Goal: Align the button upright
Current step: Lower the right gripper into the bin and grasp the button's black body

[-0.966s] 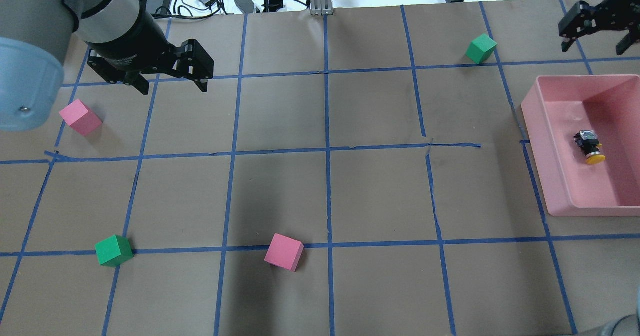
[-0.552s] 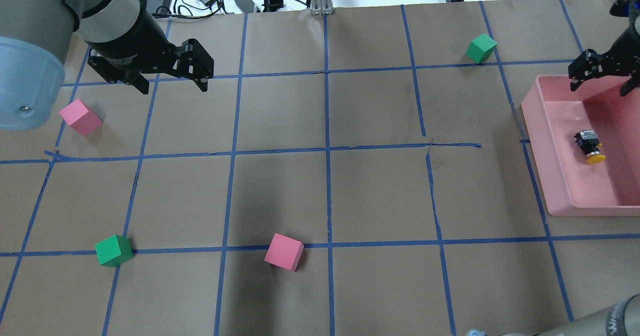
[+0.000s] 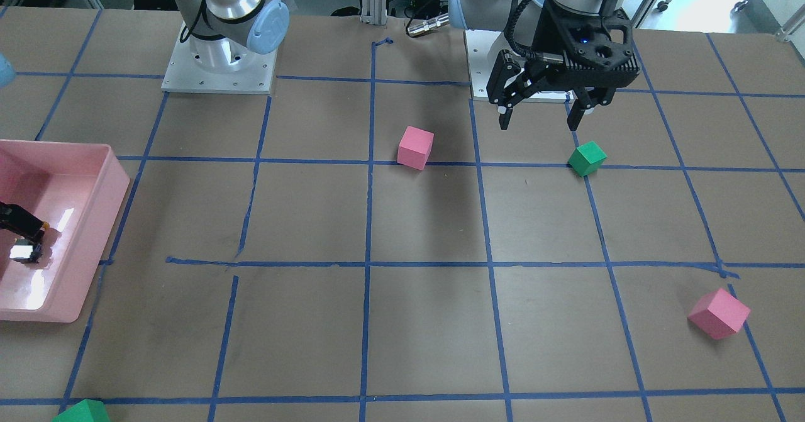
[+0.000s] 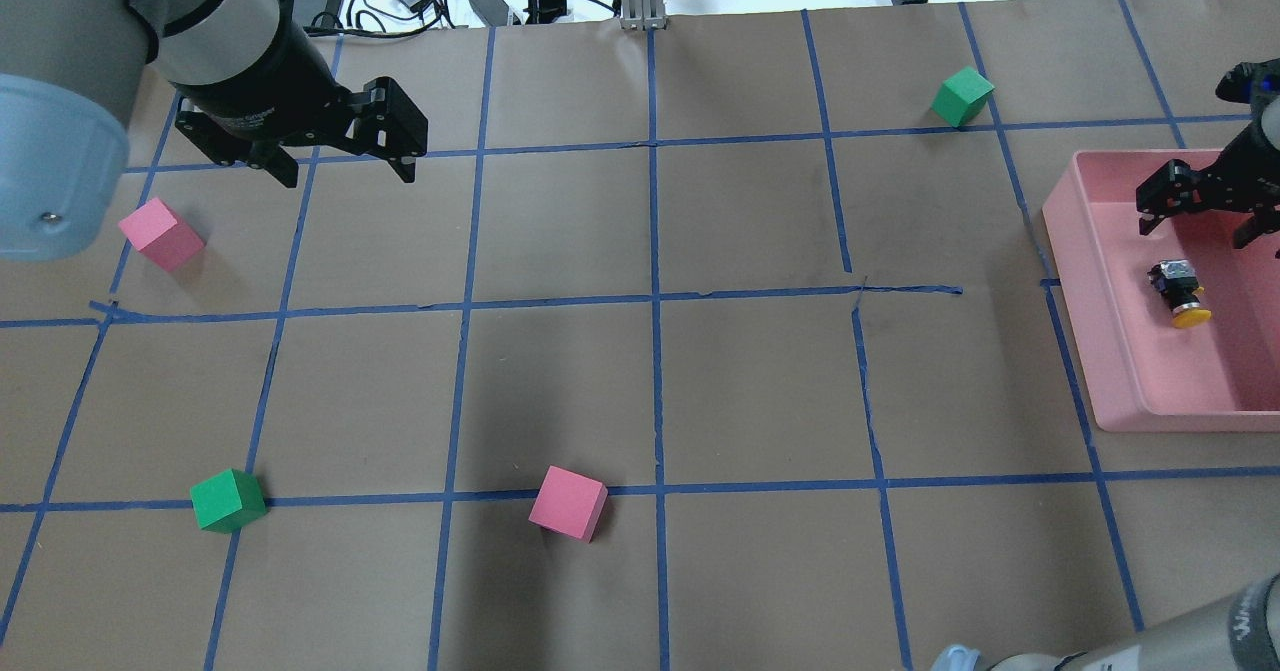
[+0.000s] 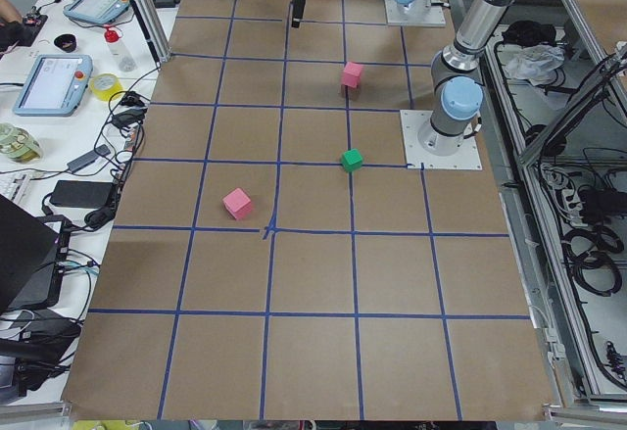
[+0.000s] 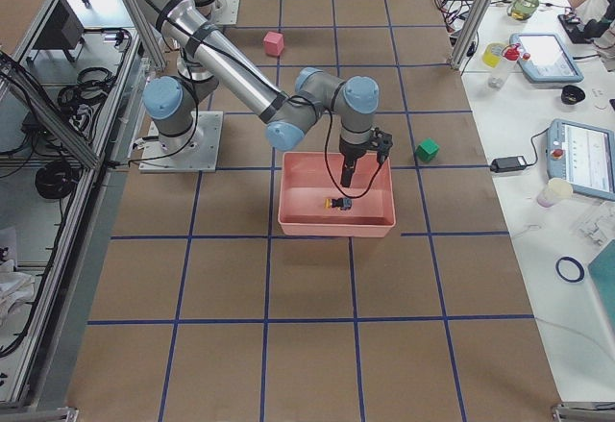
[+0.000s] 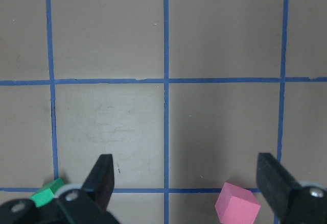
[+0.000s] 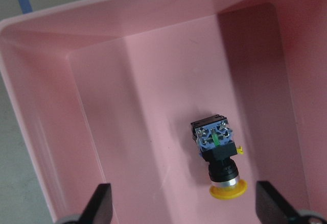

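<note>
- Lying sideways in the pink tray [image 4: 1068,243], the button [image 4: 1180,296] is being hovered over by released right jaws.
- Left jaws are being held released.

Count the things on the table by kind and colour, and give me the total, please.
Pink cubes: 2
Green cubes: 2
Yellow-capped button: 1
Pink tray: 1
Total: 6
</note>
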Tool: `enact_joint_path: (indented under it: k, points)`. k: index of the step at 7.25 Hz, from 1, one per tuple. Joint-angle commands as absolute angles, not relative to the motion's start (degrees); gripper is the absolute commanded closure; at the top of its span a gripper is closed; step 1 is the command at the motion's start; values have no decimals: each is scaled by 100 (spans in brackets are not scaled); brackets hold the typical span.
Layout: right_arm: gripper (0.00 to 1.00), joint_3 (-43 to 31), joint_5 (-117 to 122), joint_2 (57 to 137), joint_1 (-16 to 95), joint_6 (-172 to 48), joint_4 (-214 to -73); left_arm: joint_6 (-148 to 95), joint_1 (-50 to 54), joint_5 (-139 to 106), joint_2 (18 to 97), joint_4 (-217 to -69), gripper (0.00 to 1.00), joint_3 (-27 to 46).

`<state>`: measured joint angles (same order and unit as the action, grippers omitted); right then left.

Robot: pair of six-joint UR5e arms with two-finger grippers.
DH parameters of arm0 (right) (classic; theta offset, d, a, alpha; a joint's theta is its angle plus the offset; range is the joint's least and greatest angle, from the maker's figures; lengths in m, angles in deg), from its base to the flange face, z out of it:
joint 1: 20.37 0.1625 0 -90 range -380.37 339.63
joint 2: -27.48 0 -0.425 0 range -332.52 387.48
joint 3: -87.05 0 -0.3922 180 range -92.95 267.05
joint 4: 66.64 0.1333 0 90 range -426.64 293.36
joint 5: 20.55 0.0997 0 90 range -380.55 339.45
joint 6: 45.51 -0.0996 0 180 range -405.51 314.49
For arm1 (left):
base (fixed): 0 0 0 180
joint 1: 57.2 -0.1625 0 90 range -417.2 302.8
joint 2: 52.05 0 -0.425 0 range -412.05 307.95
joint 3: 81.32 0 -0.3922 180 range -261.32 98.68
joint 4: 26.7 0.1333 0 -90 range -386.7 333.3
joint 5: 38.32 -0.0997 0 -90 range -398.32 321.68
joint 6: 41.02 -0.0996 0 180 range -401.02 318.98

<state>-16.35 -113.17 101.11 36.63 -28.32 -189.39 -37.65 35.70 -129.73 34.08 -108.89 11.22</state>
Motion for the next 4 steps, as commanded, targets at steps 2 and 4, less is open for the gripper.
enact_joint_path:
  k: [2,4]
  points:
    - [0,-1674,-11301,10078,3597,-2514,-18960,-3759,3570,-12973,3408,-10879,0,1122]
    - [0,-1674,-11239,10069,3405,-2495,-18977,-3759,3570,-12990,3408,-10879,0,1122]
